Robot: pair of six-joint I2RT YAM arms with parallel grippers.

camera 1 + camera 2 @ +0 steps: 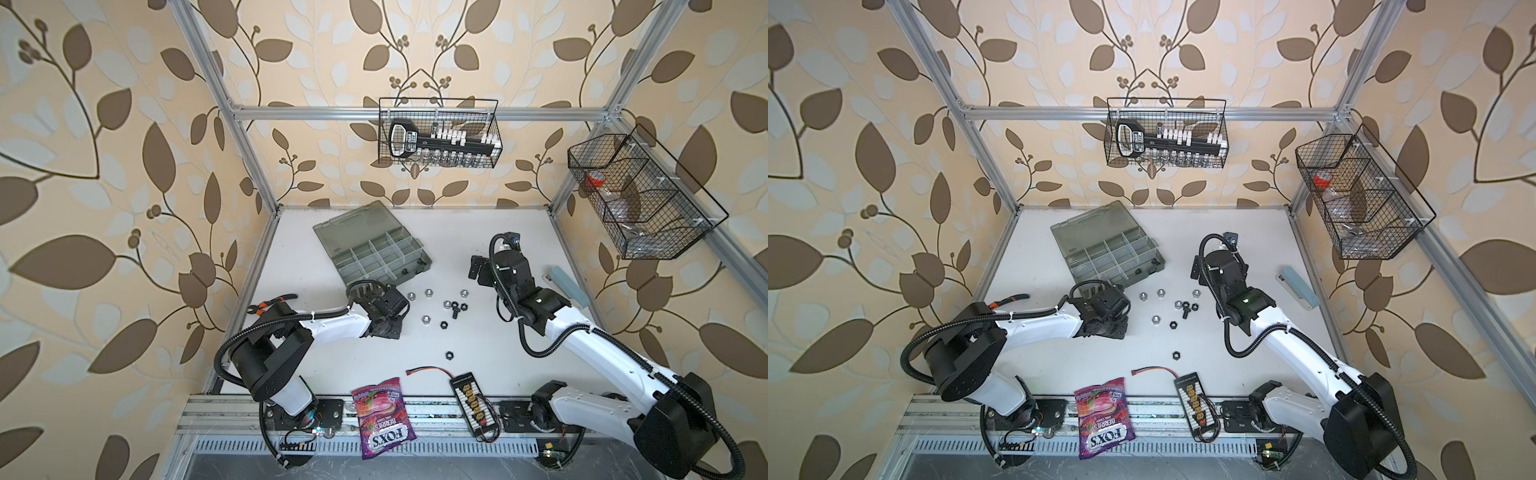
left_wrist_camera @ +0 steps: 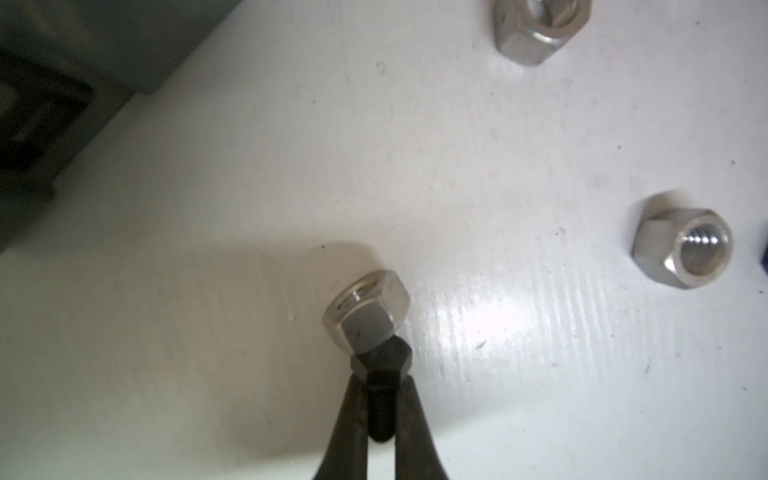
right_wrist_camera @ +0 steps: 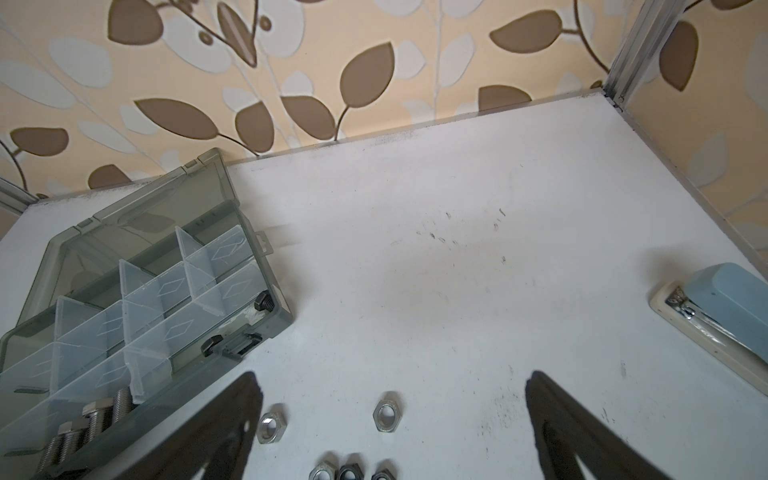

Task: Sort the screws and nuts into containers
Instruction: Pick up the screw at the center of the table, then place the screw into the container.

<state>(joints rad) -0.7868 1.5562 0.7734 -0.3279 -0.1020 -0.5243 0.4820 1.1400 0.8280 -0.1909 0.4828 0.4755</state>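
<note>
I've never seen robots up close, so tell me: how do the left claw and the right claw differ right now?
The left claw is shut on a black screw, pinching its threaded shank; the right claw stands wide open, holding nothing. The left claw is close above the table, beside a silver nut; the right claw seems higher, with loose nuts below it. Both have dark, tapering fingers.

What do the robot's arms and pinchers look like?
The left arm and the right arm both have smooth white shells with chunky black joints. A ribbed black cable loops along each one. The left gripper and the right gripper have thin, black, pointed fingers.
</note>
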